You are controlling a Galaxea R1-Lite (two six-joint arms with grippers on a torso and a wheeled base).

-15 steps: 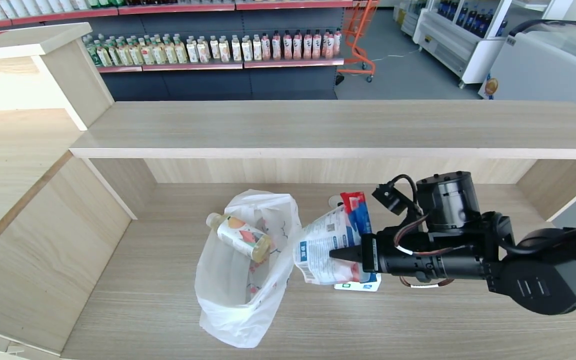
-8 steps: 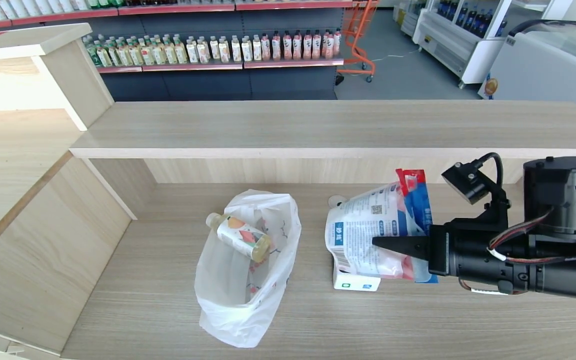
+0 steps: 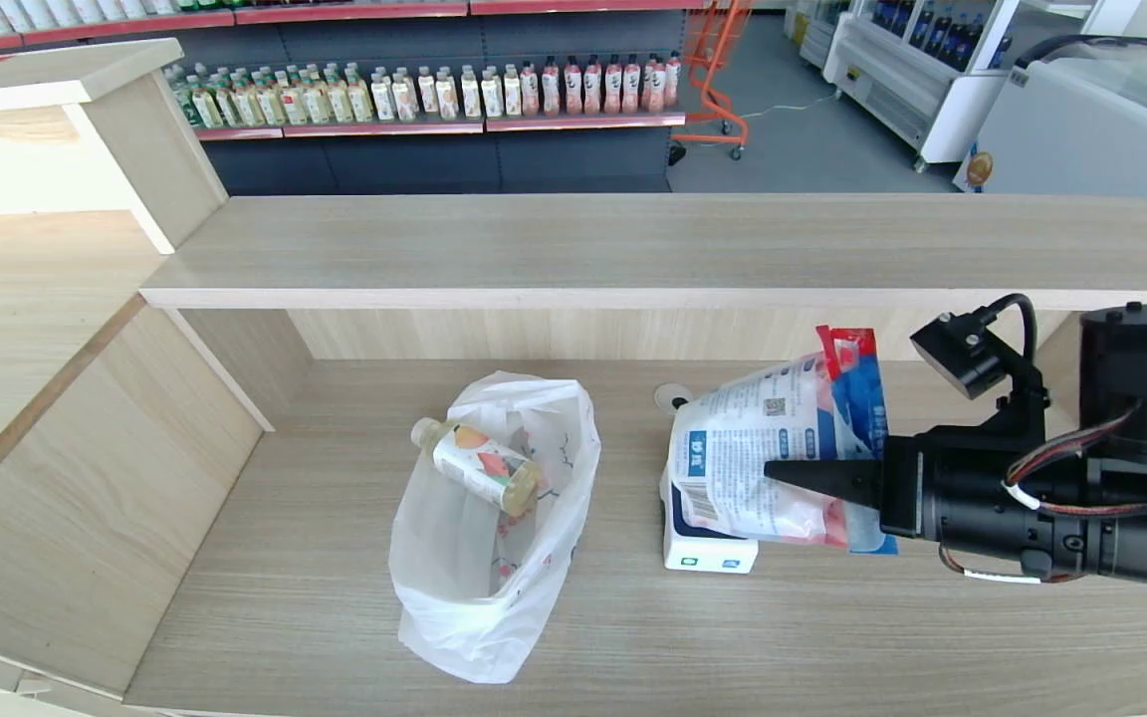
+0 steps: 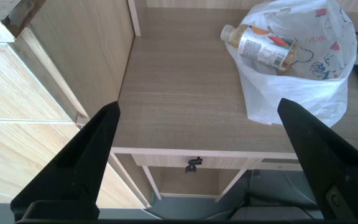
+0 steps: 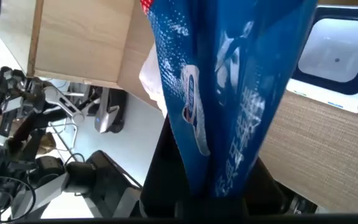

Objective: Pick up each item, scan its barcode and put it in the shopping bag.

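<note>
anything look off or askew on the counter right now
Only the drink bottle: it lies tilted across the mouth of the shopping bag, cap end up at the rim rather than settled inside. The right pincer holds the blue-and-white pouch over the white scanner; nothing looks spilled or torn.

Bright, even light; bowed edges

Camera layout: three views, one worktop.
Head: high, facing forward and down over the light wood-grain counter (image 3: 832, 637). Left wrist: set back above its near edge, looking down; shares the white translucent plastic shopping bag (image 4: 272, 106) with head. Right wrist: close against the blue-and-white plastic pouch (image 5: 229, 93); shares the white box scanner (image 5: 334, 56) beyond with head.
</note>
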